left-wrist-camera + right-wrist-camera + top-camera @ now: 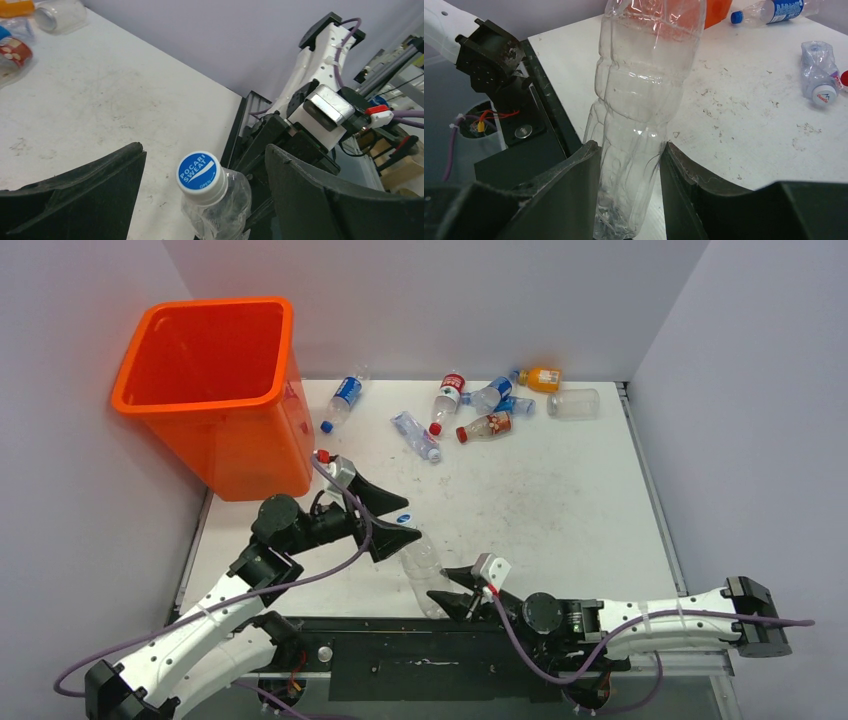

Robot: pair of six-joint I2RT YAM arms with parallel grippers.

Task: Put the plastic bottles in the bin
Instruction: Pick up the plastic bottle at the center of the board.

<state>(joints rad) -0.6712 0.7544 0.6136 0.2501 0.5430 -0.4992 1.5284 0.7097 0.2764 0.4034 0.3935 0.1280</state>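
A clear label-less plastic bottle (421,562) with a blue and white cap (199,172) is held up at the near edge of the table. My right gripper (452,602) is shut on its lower body (644,100), both fingers pressed against the plastic. My left gripper (388,521) is open, its two fingers on either side of the cap with a gap on each side. The orange bin (214,390) stands at the far left, behind the left gripper. Several more plastic bottles lie along the back of the table, among them a blue-labelled one (343,400) and a red-labelled one (447,400).
An orange-tinted bottle (540,378) and a clear jar-like bottle (573,402) lie near the back right wall. A crushed clear bottle (415,435) lies mid-table. The black base rail (400,650) runs along the near edge. Grey walls close in three sides.
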